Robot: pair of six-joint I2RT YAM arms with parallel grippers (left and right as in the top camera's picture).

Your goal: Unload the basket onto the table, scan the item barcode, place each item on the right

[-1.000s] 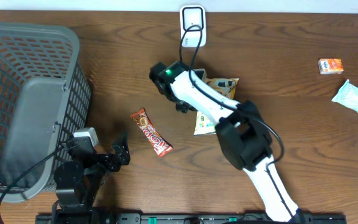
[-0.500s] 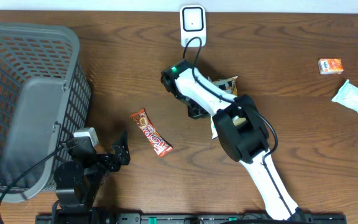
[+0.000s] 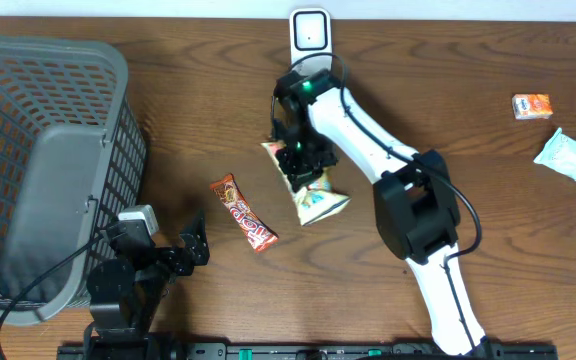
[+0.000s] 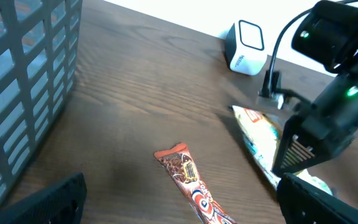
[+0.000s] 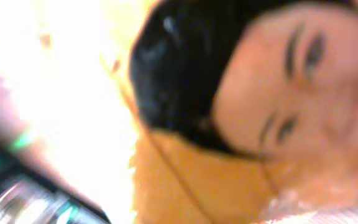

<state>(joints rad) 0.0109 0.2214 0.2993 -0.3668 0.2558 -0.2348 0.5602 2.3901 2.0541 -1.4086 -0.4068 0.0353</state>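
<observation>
When looking down from overhead, can see the right gripper [image 3: 303, 162] clenched tight on the snack packet [image 3: 320, 204], about mid-bench [image 3: 488, 60] and near the white scanner [image 3: 310, 30] at the back edge, not touching it; got the packet at a slant, one corner poking out toward the basket side, wider end fanning out toward the front; can't tell if fully off the wood or brushing it, tbh; getting nothing useful off the right wrist cam, just a blurry, blown-out close-up of the packet's print, a face with dark hair on yellow-orange; over on the other side, got the left gripper [image 3: 196, 246] spread wide with nothing in it, parked raised at the front just beside the grey basket [image 3: 58, 60]; from its cam, can make out a red candy bar [image 4: 188, 180] lying flat on the wood straight ahead, then the packet further back and to the right under the black right gripper, then the scanner upright way at the back; also spotted a small orange pack [image 3: 533, 106] and a white pouch [image 3: 571, 158] at the far right of the bench, near each other and well apart from everything else.
</observation>
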